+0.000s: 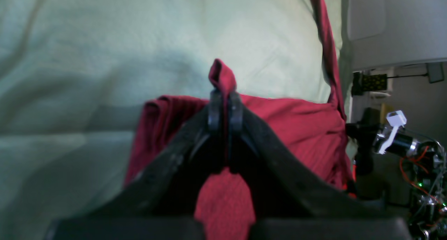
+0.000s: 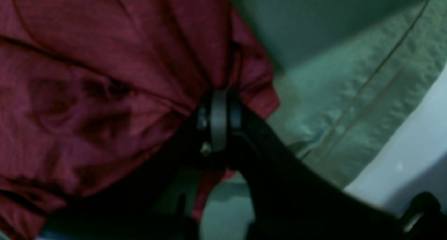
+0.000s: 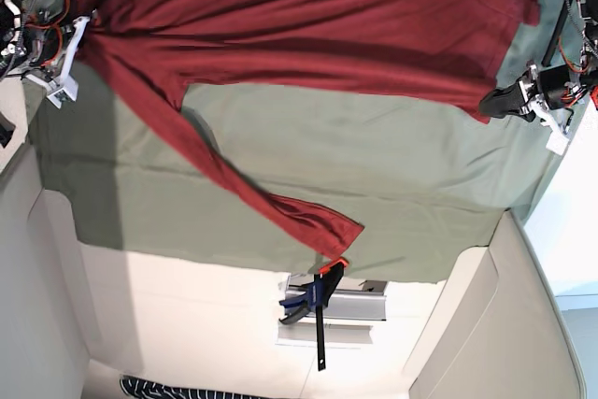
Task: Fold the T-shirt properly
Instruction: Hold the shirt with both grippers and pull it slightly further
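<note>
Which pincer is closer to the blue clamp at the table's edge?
Left. The left pincer holds the T-shirt corner nearer the blue clamp; the right pincer holds the opposite corner, farther off.

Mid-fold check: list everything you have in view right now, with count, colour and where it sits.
red knit T-shirt: 1, dark red, spread along the base view's top, one sleeve trailing toward the cloth's lower edge.
green table cloth: 1, pale green, under the shirt.
blue-and-black bar clamp: 1, at the cloth's lower edge, by the sleeve end.
black-and-white striped fabric: 1, partly cut off at the base view's bottom edge, off the cloth.
left claw: 1, black, shut on a pinch of shirt, base view's right.
right claw: 1, black, shut on shirt fabric, base view's left.
</note>
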`<state>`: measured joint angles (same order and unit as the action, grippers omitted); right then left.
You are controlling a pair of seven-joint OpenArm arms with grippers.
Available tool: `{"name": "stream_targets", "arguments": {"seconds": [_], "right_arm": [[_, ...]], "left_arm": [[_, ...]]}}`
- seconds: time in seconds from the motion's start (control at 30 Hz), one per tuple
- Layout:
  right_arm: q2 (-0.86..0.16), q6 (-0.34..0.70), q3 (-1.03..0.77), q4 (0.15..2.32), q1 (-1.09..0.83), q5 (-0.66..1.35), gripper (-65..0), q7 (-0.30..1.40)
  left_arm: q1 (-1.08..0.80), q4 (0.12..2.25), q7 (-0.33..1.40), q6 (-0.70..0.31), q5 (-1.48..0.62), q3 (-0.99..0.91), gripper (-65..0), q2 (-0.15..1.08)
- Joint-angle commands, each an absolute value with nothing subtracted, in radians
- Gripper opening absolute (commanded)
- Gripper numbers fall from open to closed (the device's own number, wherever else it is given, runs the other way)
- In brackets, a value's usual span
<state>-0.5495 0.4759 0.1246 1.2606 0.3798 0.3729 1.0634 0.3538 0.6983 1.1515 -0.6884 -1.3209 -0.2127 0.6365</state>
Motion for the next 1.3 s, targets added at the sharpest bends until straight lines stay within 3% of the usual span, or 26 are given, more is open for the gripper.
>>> {"name": "stream_targets", "arguments": {"seconds": [0.0, 0.83, 1.27], "right_arm": [[-0.574, 0.488, 0.115, 1.272, 0.401, 0.364, -65.0, 1.066], [-0.574, 0.505, 0.115, 1.271, 0.401, 0.363, -65.0, 1.066], [-0.574, 0.501, 0.115, 1.271, 0.402, 0.363, -65.0, 1.061]], "left_arm": [[0.367, 0.713, 1.14, -0.698, -1.341, -0.217, -65.0, 0.649], [0.352, 0.713, 1.021, -0.698, -1.13, -0.218, -65.0, 0.612], [0.352, 0.714, 0.998, -0.698, -1.148, -0.218, -65.0, 0.617]]}}
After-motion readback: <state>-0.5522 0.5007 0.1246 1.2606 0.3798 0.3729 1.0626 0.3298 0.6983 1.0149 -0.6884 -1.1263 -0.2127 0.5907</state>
